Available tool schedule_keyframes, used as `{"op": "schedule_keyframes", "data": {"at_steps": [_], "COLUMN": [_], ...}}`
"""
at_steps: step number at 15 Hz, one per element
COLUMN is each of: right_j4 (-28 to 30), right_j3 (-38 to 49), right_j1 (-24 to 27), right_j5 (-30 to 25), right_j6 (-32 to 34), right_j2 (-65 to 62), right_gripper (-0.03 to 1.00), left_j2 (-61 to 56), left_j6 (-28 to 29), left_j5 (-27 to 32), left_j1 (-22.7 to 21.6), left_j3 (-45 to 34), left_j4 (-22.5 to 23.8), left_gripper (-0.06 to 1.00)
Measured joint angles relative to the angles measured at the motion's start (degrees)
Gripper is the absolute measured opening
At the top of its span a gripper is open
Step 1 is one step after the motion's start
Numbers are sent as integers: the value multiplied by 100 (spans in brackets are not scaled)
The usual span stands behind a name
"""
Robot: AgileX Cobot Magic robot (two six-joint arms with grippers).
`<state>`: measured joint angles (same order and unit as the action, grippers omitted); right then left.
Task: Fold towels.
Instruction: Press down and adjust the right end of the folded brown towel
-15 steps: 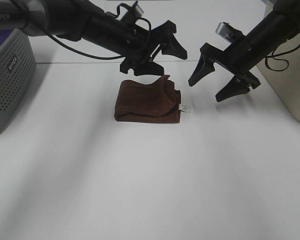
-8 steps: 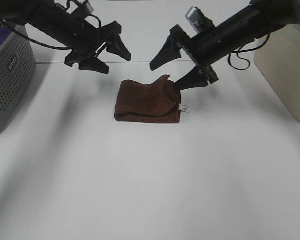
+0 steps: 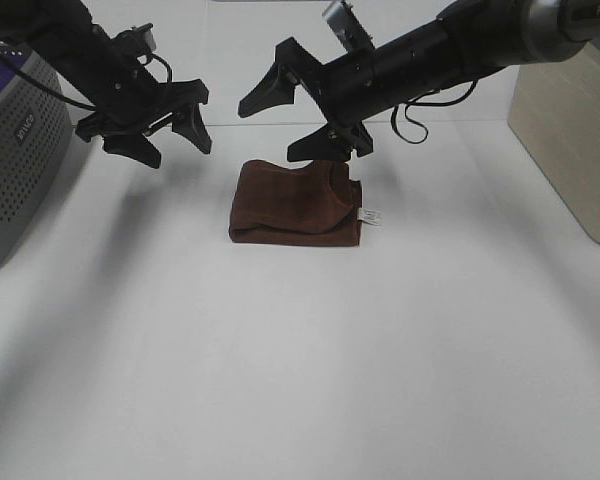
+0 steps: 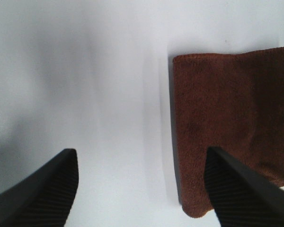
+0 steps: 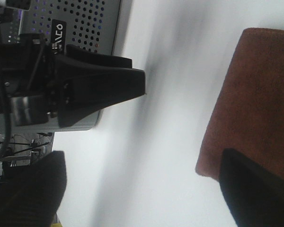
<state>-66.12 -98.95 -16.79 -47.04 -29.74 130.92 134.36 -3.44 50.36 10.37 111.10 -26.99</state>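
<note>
One brown towel [image 3: 298, 203] at centre, two grippers both open and empty, left gripper [image 3: 170, 140] retreated to upper left, right gripper [image 3: 270, 130] advanced above towel.

towel [image 4: 227, 127] cropped in l wrist view, tag [image 3: 372, 216] txt unreadable.

Folded reddish-brown towel [image 3: 296, 205] — flat on table
</note>
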Motion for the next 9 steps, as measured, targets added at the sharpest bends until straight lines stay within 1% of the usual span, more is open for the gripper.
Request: {"op": "schedule_keyframes", "data": {"at_steps": [3,6,8,9], "right_j4": [29,241,481,756], "right_j3": [-138,-172,-178,-178], "right_j1": [29,304,521,550], "right_j5": [-34,-63,-138,-138], "right_j6": [-6,246,292,384], "right_j2": [447,493,493,493], "right_gripper": [83,83,83,83], "left_j2": [0,0,0,0], "left_j6": [11,17,17,17], "left_j5": [17,69,86,92], "left_j1": [0,0,0,0], "left_j3": [0,0,0,0], "left_j4": [6,11,11,11], "left_gripper": [71,71,71,71]}}
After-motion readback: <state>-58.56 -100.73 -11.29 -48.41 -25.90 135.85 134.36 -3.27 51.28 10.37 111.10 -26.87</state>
